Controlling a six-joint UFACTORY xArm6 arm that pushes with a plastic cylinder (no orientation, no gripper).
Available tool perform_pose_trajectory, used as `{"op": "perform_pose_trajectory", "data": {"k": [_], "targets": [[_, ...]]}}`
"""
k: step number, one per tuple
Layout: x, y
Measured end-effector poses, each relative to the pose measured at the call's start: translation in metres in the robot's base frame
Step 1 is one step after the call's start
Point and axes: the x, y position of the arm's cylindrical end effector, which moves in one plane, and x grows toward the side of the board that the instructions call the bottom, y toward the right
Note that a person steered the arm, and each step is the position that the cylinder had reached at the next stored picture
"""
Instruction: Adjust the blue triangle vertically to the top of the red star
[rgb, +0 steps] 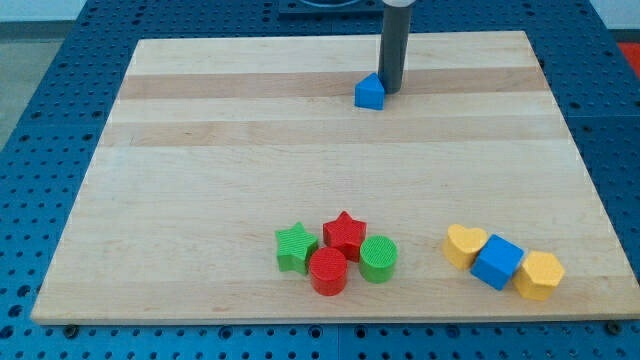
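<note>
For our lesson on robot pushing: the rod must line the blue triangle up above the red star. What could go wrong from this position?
1. My tip touches the blue triangle from the view's right; an off-centre push could spin it or let it slip aside.
2. The triangle sits near the board's top edge; an upward push could send it off.
3. The red star lies slightly further left, so overshooting is likely.
</note>
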Motion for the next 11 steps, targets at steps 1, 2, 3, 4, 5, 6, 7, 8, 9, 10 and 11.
{"op": "perform_pose_trajectory", "data": {"k": [1,2,3,4,5,6,7,8,9,10,11], "targets": [[0.026,-0.006],[0.032,-0.012],[-0.012,-0.012],[-0.039,-0.013],[-0.022,-0.014],[0.015,-0.018],[0.035,-0.026],[0.014,-0.026],[-0.02,-0.026],[-0.028,-0.026],[-0.009,-0.032]]}}
